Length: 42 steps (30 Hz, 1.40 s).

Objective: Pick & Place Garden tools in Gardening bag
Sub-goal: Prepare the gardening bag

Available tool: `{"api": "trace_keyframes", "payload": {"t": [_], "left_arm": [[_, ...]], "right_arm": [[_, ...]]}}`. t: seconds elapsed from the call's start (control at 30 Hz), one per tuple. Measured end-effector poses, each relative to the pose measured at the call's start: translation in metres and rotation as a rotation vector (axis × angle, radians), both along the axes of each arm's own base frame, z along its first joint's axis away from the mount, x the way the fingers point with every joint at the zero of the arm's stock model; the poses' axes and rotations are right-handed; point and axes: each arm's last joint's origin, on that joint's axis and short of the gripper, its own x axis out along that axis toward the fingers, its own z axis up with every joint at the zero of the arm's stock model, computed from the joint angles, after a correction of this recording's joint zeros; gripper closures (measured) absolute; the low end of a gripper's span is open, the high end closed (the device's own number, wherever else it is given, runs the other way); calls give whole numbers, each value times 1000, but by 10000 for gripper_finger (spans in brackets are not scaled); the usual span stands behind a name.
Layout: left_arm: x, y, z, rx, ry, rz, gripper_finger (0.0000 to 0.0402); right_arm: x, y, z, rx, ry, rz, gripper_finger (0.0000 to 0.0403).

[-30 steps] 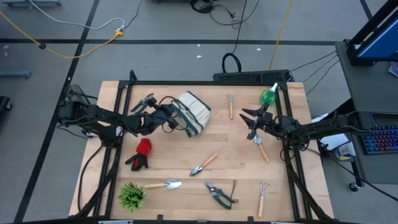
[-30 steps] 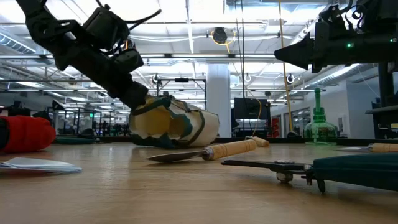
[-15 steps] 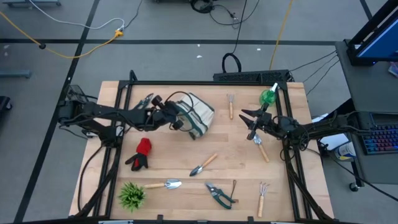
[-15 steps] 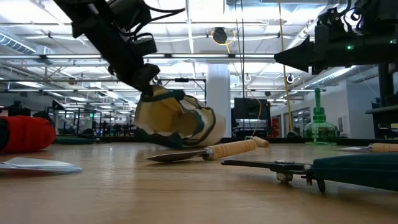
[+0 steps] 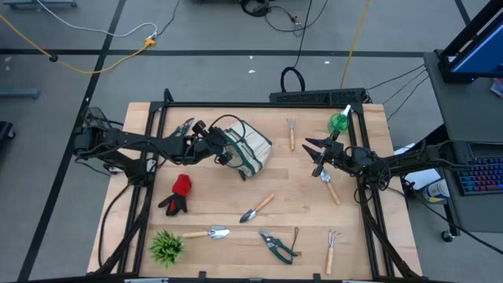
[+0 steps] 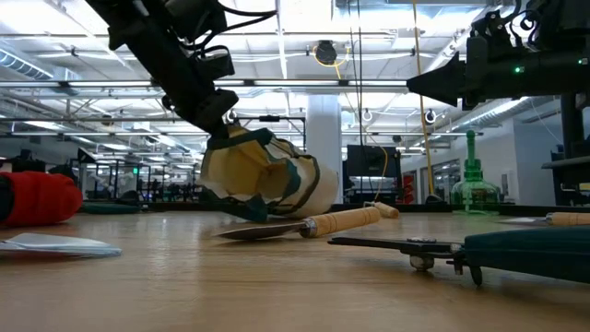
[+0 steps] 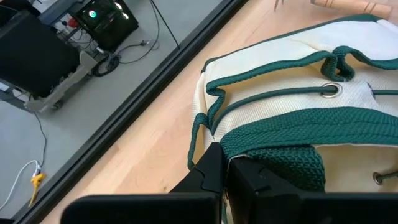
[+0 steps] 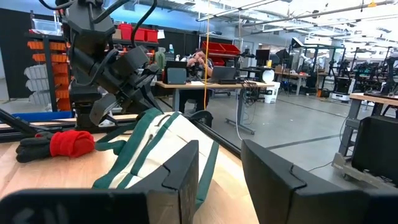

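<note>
The cream gardening bag (image 5: 250, 146) with dark green trim lies tipped on its side at the table's far middle, its mouth toward the left. My left gripper (image 5: 223, 147) is shut on the bag's mouth edge. Toward the right edge my right gripper (image 5: 314, 153) hangs open above the table with nothing between its fingers. Garden tools lie flat on the table: a red-and-black glove (image 5: 178, 194), two trowels (image 5: 258, 207) (image 5: 208, 233), pruners (image 5: 277, 245) and two forks (image 5: 291, 132) (image 5: 332, 250); a green spray bottle (image 5: 339, 122) stands upright. My left gripper pinches the green woven trim at the bag's mouth rim (image 7: 267, 149) between its two fingers. It comes from the table's left, slanting down. That rim (image 6: 241, 140) is held up off the table, while the bag's lower side (image 6: 277, 210) rests on the wood.
A spiky green plant (image 5: 166, 246) stands at the near left corner. Another wooden-handled tool (image 5: 331, 187) lies just below my right gripper. A black frame (image 5: 259, 103) runs along the table's edges. A person sits at a desk far behind, seen in the right wrist view.
My left gripper has risen and tipped its wrist while staying shut on the bag's rim. The bag's mouth edge has come up with it and the bag has shifted slightly toward the right, its lower side still on the table.
</note>
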Motion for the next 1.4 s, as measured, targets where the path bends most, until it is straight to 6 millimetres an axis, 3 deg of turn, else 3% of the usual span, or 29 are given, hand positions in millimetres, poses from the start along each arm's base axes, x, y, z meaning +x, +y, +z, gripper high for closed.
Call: {"api": "trace_keyframes", "payload": {"t": [0.43,0.67,0.9,1.17,1.4], "left_arm": [[2,-3,0,-159,-82,6,397],[2,-5,31,-313,-63,134,397],[10,-7,60,-512,-112,42,388],[1,-2,56,-589,-66,137,387],[1,3,56,-624,-84,158,396]], "right_arm": [[0,0,0,-7,3,1,289],[1,3,0,-30,6,98,288],[1,4,0,-44,10,130,263],[2,7,0,-53,5,242,198],[6,8,-4,24,7,295,199]]}}
